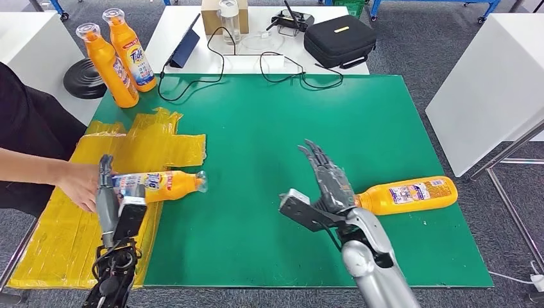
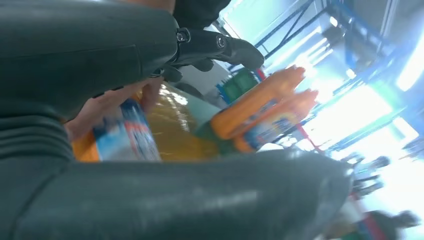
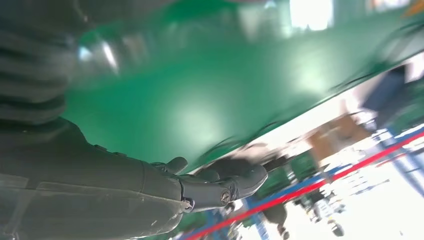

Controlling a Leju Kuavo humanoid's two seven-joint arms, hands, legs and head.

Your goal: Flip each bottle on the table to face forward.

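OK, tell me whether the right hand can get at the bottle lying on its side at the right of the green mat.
Probably yes. The right hand is open, fingers spread, well above the lying bottle near its cap end, and nothing on the green mat stands between them.

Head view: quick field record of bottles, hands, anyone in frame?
standing bottles: two orange bottles upright at the mat's far left corner
left bottle: lying bottle on yellow sheet, person's hand on its base
right bottle: second lying bottle on green mat
left hand: by left bottle, grasp unclear
right hand: open, well above right bottle's cap
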